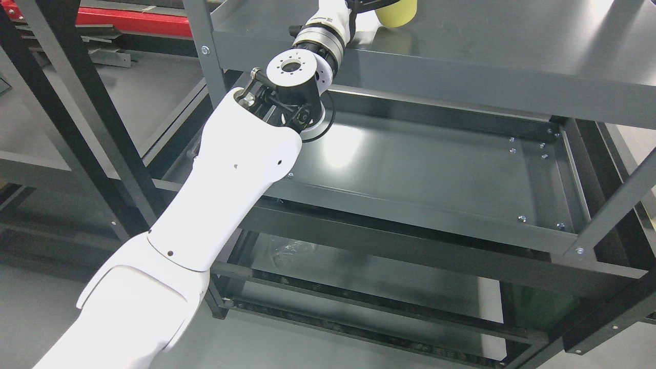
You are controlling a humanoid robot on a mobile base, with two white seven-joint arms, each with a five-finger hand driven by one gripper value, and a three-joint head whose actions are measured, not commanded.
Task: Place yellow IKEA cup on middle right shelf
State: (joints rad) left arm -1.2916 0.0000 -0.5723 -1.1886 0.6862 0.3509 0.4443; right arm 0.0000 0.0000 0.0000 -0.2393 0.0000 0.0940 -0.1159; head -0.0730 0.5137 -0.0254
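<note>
Grey metal shelving unit (pixel 461 215) is seen from above, several tiers deep. The upper shelf (pixel 512 46) fills the top of the view; a lower shelf (pixel 435 169) lies beneath it, bare where visible. The left arm (pixel 225 189) is extended from the lower left, up and over the front lip of the upper shelf, wrist at the top edge. The left hand (pixel 366 4) is almost wholly cut off by the frame; only a dark sliver is seen, so the state of the fingers cannot be told. The yellow cup (pixel 397 13) is seen just beyond and to the right of that hand, over the upper shelf surface, only its lower part in view, apparently tilted. Whether it is held or resting cannot be settled. Judged from this, any placing further right runs away from the wrist, along the shelf. The right arm is not seen.
</note>
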